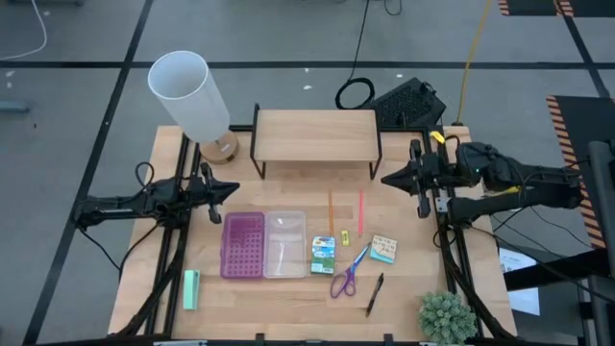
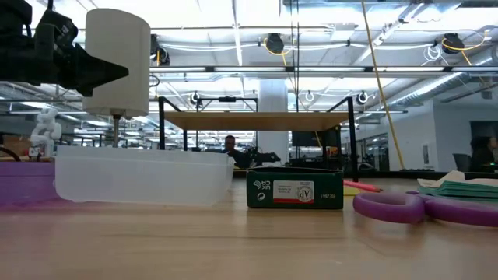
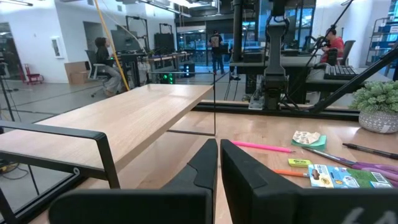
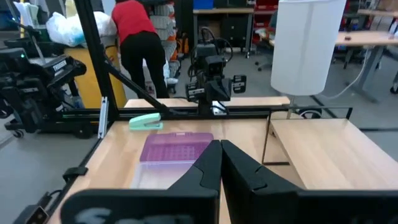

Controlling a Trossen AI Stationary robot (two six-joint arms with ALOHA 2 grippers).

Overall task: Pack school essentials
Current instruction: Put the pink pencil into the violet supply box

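High view shows nothing packed: we find pencils [image 1: 331,213], scissors [image 1: 348,276], pen [image 1: 374,294], packet [image 1: 323,255] and pad [image 1: 382,249] loose on the tabletop [image 1: 288,308] beside the open case [image 1: 263,245]. Left end effector [image 1: 233,189] waits and right end effector [image 1: 387,178] moves, both with fingers pressed together.

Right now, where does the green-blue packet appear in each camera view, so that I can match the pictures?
High view: the green-blue packet lies at table centre, just right of the case's clear half.
Low view: the packet stands centre, showing its dark green side, right of the clear half.
Left wrist view: it lies at lower right, near the scissors.
Right wrist view: not in it.
Shared landmark: the wooden shelf.
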